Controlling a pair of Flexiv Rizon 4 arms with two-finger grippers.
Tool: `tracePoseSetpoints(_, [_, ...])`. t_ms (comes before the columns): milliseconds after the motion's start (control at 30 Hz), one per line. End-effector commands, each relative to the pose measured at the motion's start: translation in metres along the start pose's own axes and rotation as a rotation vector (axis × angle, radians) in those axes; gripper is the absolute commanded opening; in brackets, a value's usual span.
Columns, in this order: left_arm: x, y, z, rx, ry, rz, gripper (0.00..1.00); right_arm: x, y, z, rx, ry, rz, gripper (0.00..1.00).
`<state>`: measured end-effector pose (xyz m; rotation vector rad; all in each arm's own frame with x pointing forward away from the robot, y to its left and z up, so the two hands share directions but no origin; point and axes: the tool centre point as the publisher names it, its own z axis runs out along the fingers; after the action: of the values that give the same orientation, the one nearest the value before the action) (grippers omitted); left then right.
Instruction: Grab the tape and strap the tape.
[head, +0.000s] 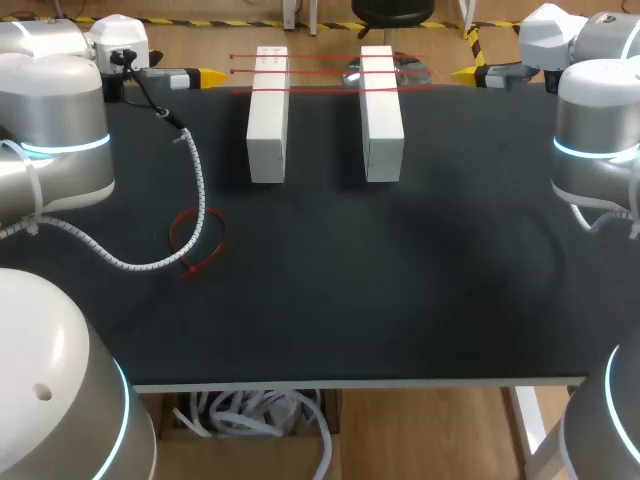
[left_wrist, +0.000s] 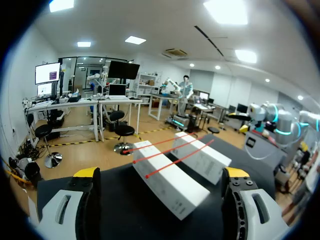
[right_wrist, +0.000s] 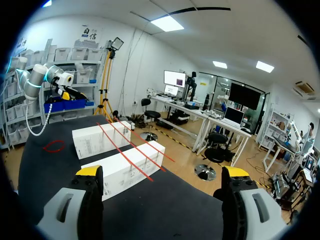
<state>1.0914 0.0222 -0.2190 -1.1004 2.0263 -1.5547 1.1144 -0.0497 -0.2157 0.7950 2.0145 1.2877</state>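
— How do the two grippers stand?

— The left gripper has its two yellow-tipped fingers wide apart, and they hold and touch nothing. The right gripper is the same: fingers far apart, nothing between them. In the head view one is at the upper left of the frame and the other at the upper right, both by the far edge of the table.

— And beyond them?

— There are two white boxes, the left box and the right box. They lie side by side at the upper middle and do not touch. Three red tapes stretch across both tops.

— Where is the tape to grab?

— One red tape loop lies flat at the middle left, well apart from both grippers.

— Is anything unclear?

— One white spiral cable passes at the loop, and I cannot tell if they touch. I also cannot make out how the ends of the three tapes are fixed.
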Motion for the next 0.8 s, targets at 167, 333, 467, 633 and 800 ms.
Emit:
tracePoseSetpoints(167, [0.0, 0.0, 0.0, -0.002, 0.0, -0.001, 1.0, 0.0, 0.0, 0.0, 0.0, 0.0, 0.0, 1.0])
tracePoseSetpoints(333, [0.0, 0.0, 0.0, -0.002, 0.0, -0.001, 1.0, 0.0, 0.0, 0.0, 0.0, 0.0, 0.0, 1.0])
tracePoseSetpoints(467, [0.0, 0.0, 0.0, -0.002, 0.0, -0.001, 1.0, 0.0, 0.0, 0.0, 0.0, 0.0, 0.0, 1.0])
tracePoseSetpoints(633, [0.0, 0.0, 0.0, -0.002, 0.0, -0.001, 1.0, 0.0, 0.0, 0.0, 0.0, 0.0, 0.0, 1.0])
tracePoseSetpoints(800, [-0.024, -0.01, 0.023, 0.021, 0.1, 0.163, 1.0, 0.0, 0.0, 0.0, 0.0, 0.0, 0.0, 1.0])
